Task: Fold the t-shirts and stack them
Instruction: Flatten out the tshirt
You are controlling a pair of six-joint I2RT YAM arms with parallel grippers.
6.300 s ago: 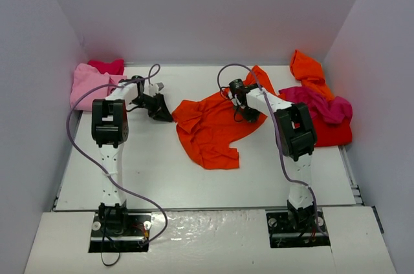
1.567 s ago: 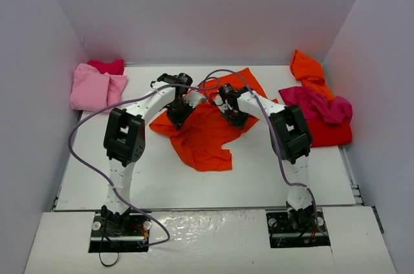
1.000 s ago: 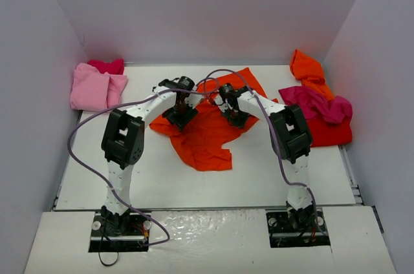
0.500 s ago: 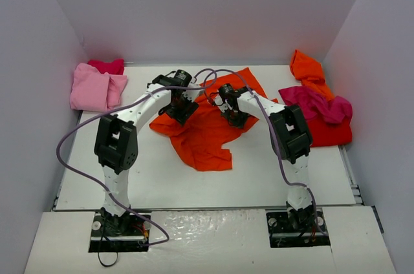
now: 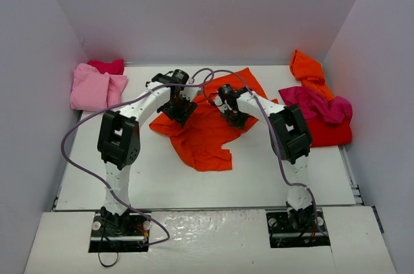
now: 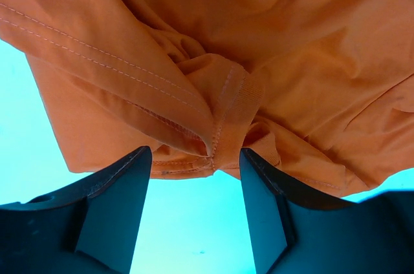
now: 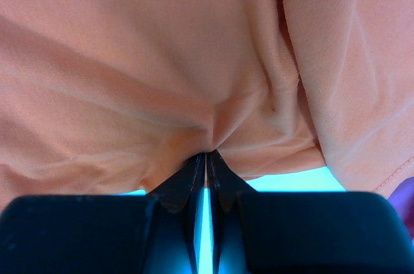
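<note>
Your orange shirt (image 5: 206,133) lies crumpled at the centre of the top view, and your right gripper sits on its upper part while your left hovers above it. Your left gripper (image 6: 194,158) has its fingers spread; a bunched seam of the shirt lies at the tips between them, with cloth filling the upper part of the left wrist view and bare table (image 6: 194,235) below. Your right gripper (image 7: 206,156) is clamped on a gathered fold of the shirt, mid-frame in the right wrist view, well apart from the pink shirts (image 5: 94,85) at upper left.
</note>
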